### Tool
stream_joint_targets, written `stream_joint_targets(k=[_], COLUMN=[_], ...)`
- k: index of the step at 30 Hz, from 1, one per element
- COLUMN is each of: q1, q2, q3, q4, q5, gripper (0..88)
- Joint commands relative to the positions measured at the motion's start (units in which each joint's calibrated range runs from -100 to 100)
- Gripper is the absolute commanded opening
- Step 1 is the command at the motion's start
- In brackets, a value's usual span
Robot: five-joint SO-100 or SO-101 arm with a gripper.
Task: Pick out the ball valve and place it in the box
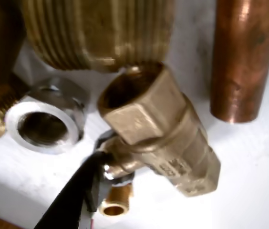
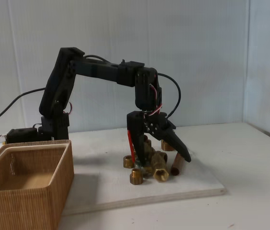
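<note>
The ball valve (image 1: 163, 129) lies in the middle of the wrist view, its brass body running from upper left to lower right, open end up. A black finger (image 1: 72, 195) comes in from the lower left and touches the valve at its stem, with a sliver of red beneath it. In the fixed view my gripper (image 2: 160, 160) hangs over the valve (image 2: 152, 157), jaws spread, one finger (image 2: 182, 152) slanting out to the right; a thin red strip (image 2: 130, 143), probably the lever, runs along the left finger. The tan wicker box (image 2: 25, 206) stands at the lower left, nothing visible inside it.
A copper tube (image 1: 244, 57) lies right of the valve, a silver nut (image 1: 44, 124) left of it, a large threaded brass fitting (image 1: 96, 33) behind and a small brass fitting (image 1: 115, 202) in front. All rest crowded on the white board (image 2: 197, 189).
</note>
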Motion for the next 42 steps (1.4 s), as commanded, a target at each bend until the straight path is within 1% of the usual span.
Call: stream_joint_targets(k=[1,9,18,21,28,33,37,42], q1=[2.2,2.3,0.2,-0.4,-0.7,-0.9,-0.9,-0.9], q2=[-0.4,-0.3,-0.3,-0.3,-0.3,-0.3,-0.3,-0.4], q3=[-1.5,-0.9,2.8,3.6,3.6,3.6,3.6,3.6], q4=[-3.0,-2.9,-3.5,-3.6,-3.6,-3.6,-3.5,-3.4], q5=[0.0,0.0,-0.1,-0.1,-0.1,0.0,0.0,0.0], gripper=[49.3,49.3,49.0,44.4,27.8,18.1,13.2,11.5])
